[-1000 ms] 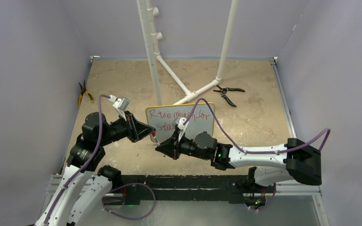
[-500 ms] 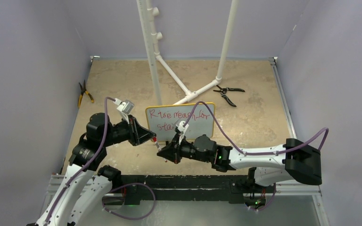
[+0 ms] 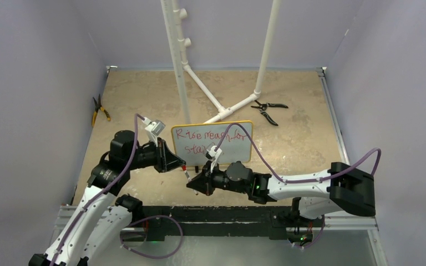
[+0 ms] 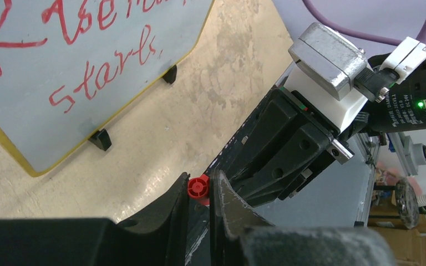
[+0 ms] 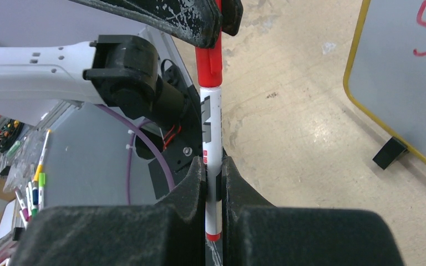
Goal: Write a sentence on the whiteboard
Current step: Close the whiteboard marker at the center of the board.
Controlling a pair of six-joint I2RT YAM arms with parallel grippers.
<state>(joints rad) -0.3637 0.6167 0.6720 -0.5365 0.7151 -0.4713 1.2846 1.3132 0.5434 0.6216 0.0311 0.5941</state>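
Around the work we see one white PVC pipe frame (image 3: 179,83) rising from the far middle of the table (image 3: 299,149). One pair of yellow-handled pliers (image 3: 100,110) lies by the left edge, and one pair of black pliers (image 3: 269,110) lies toward the far right. One whiteboard (image 3: 239,143) stands mid-table on two black feet (image 4: 100,139), bearing the sentence (image 3: 197,134) in two red lines. Both arms meet before its lower edge. The left gripper (image 3: 181,164) is clenched on the red cap (image 5: 209,61). The right gripper (image 3: 191,185) clamps the white barrel of the marker pen (image 5: 211,127) nearer the front edge.
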